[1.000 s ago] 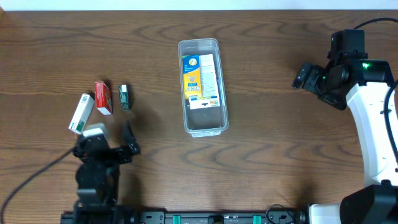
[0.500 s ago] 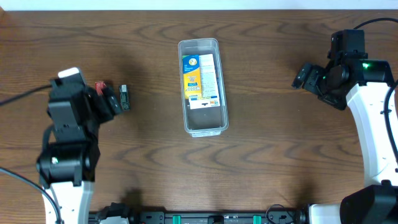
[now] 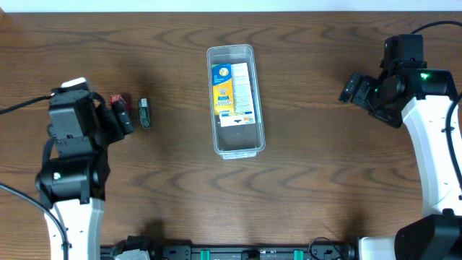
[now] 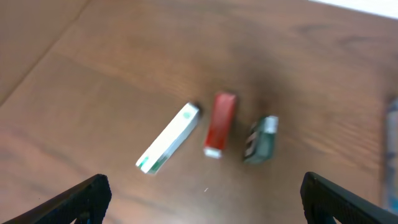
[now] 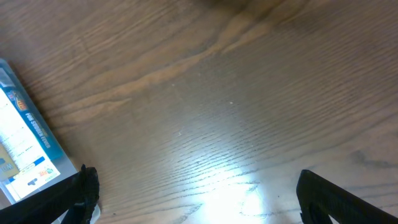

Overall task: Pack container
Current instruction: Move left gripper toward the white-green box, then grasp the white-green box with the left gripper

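Hidden and fuzzy bits
From above, the left arm (image 3: pixel 72 137) hides the white box (image 4: pixel 168 138) and part of the red box (image 3: pixel 116 100). The left wrist view is blurry, and its edge cuts off the container (image 4: pixel 392 149).

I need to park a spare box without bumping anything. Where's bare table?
Widest: the wood between the container and the right gripper. Also the strip between the dark green box and the container. Crowded: far left, where the red box and white box lie by it under the left gripper.

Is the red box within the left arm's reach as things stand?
Probably yes: the open left gripper hangs above the red box, which lies uncovered, apart from the white box and green box.
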{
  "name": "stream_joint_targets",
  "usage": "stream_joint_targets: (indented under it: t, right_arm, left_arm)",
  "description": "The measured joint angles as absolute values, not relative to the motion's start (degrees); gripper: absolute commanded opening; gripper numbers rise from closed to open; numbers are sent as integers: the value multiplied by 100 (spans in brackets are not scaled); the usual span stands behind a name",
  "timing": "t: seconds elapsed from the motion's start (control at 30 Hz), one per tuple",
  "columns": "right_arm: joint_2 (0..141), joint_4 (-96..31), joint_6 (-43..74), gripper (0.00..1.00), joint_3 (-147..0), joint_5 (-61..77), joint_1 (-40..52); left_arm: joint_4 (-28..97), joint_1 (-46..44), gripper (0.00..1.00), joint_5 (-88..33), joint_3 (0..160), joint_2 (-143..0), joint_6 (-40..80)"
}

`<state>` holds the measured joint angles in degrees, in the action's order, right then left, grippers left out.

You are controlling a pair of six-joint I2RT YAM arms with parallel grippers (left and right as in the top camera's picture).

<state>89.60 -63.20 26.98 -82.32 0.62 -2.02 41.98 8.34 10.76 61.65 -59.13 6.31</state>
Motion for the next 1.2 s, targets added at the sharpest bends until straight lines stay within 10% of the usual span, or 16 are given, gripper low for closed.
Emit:
stream_joint_targets:
  t: [0.47,1.2]
  right_arm:
    - [8960,-6320,2698,99,-8232,62,-202]
    - [8960,-6322,2698,99,-8232,62,-202]
  left_arm:
    - [4200,2604,98,766,6165,-7234,1129]
    - [3929,2663,99,644,6165,-7675,1083]
